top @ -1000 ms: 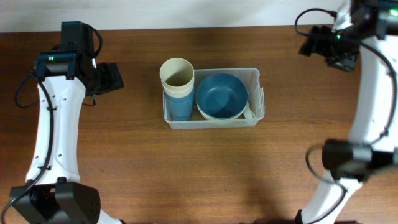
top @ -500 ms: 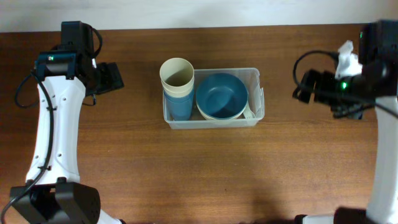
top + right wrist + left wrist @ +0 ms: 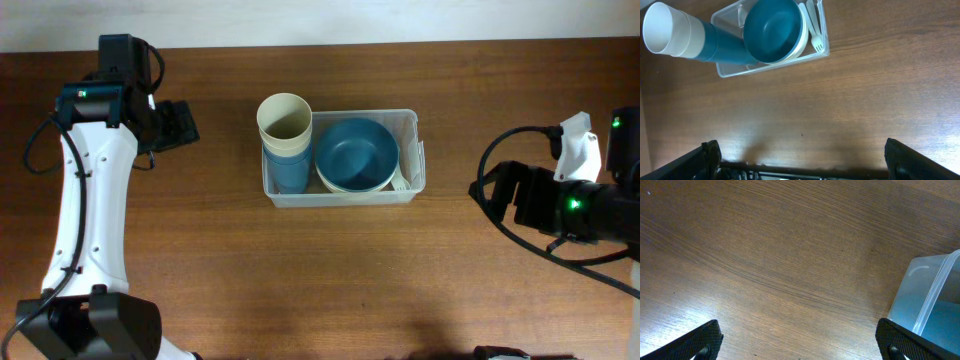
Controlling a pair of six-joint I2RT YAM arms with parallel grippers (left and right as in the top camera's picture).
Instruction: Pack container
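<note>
- A brown wooden table (image 3: 320, 280) with plain grain fills the view, and a pale strip of wall (image 3: 300, 20) runs along its far edge.
- My left claw (image 3: 183, 125) is over bare wood at the left, well apart from everything else. Its jaws are spread wide with nothing between them (in my wrist view they sit in the two bottom corners).
- The container (image 3: 340, 198), a clear plastic bin, rests mid-table toward the far edge with its long side running left to right. One corner of it (image 3: 927, 297) shows at the right of my left wrist view.
- In its left end is a stack of cups (image 3: 287, 150), cream ones nested on blue ones, rising above the rim.
- Beside the cups, touching them, a blue bowl (image 3: 357, 150) sits nested in a cream bowl (image 3: 352, 188). Together they take up most of the remaining room.
- White plastic cutlery (image 3: 814, 27), a fork among it, is tucked between the bowls and the right end wall.
- My right claw (image 3: 493, 195) is over open wood to the right of the container, clear of it. Its jaws are wide apart and hold nothing.
</note>
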